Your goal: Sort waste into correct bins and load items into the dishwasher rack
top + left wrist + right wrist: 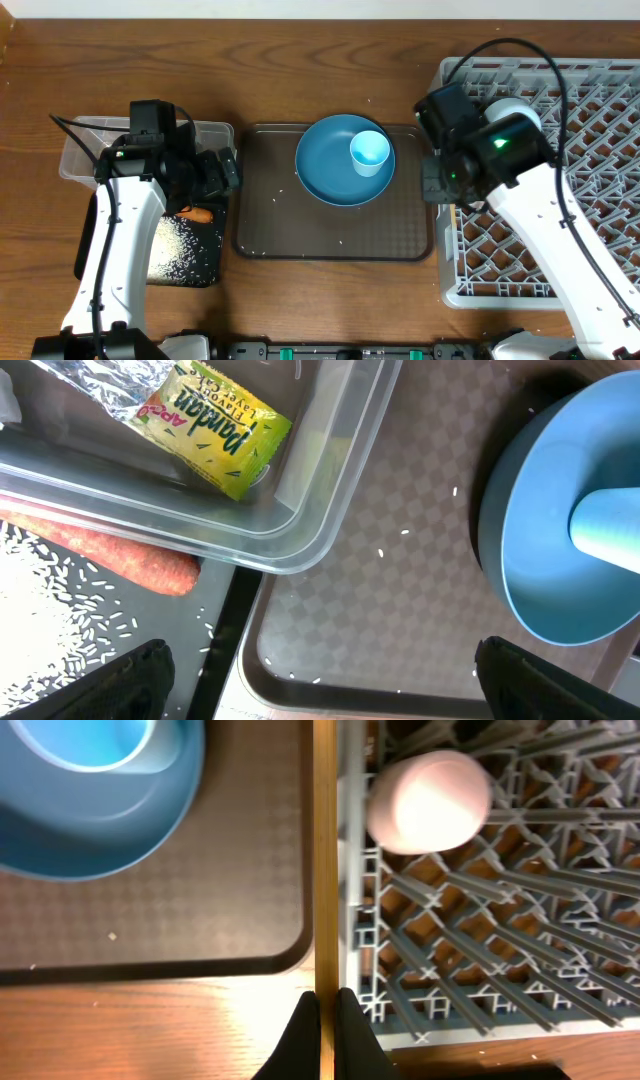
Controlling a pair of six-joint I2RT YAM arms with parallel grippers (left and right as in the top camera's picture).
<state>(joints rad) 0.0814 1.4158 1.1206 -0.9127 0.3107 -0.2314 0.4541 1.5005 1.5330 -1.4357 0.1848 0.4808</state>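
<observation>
My right gripper (325,1020) is shut on thin wooden chopsticks (325,840), which run along the left edge of the grey dishwasher rack (500,950). A pinkish-white cup (428,800) lies in the rack. The light blue cup (369,152) sits on the blue plate (330,165). My left gripper (325,680) hangs open and empty over the corner where the bins meet the brown tray. The clear tub (300,530) holds the yellow-green wrapper (215,430) and foil (100,385). The carrot (110,550) and rice (60,600) lie in the black tray (150,620).
The brown serving tray (330,235) lies between the bins and the rack (560,180), with a few stray rice grains on it. The clear tub (80,150) and black tray (185,255) stand at the left, partly under my left arm.
</observation>
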